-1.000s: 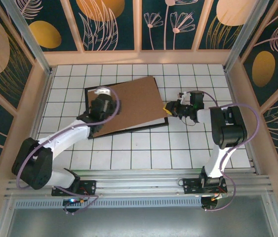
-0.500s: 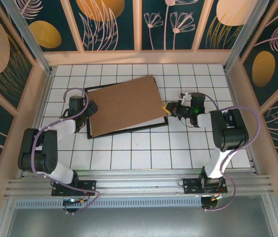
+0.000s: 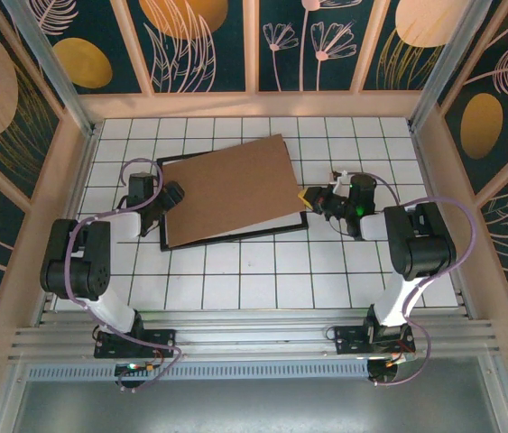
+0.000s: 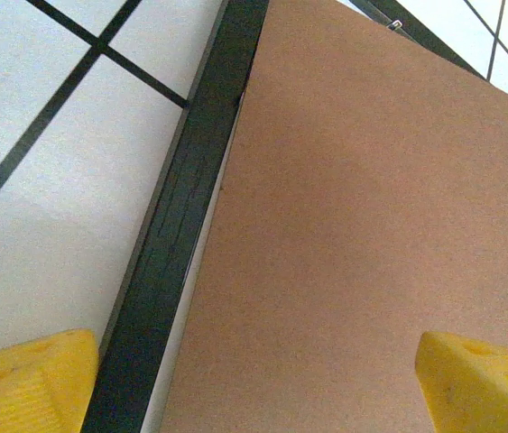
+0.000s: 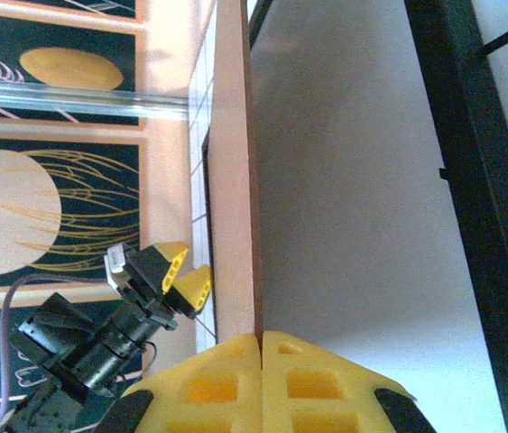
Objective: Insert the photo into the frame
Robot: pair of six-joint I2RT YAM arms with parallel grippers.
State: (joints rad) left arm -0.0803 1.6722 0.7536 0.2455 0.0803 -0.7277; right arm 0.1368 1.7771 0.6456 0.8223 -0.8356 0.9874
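The frame [image 3: 235,236] lies flat on the tiled table, its narrow black rim [image 4: 190,207] [image 5: 479,180] showing round a brown backing board [image 3: 231,189] that rests askew over it. My right gripper [image 3: 312,197] [image 5: 261,347] is shut on the board's right edge [image 5: 234,162], holding that side a little above the frame. My left gripper [image 3: 170,197] [image 4: 254,383] stands open at the frame's left side, one fingertip [image 4: 28,379] outside the rim and the other [image 4: 479,379] over the board [image 4: 371,225]. The photo is hidden.
A pale grey sheet [image 5: 362,198] lies inside the frame beneath the raised board. Wooden walls [image 3: 82,180] [image 3: 434,162] close in the white tiled table [image 3: 263,271] on three sides, and the near tiles in front of the frame are bare.
My left arm has drawn back from on top of the board to the frame's left edge. My right gripper has closed fully on the board's right edge and stayed in place.
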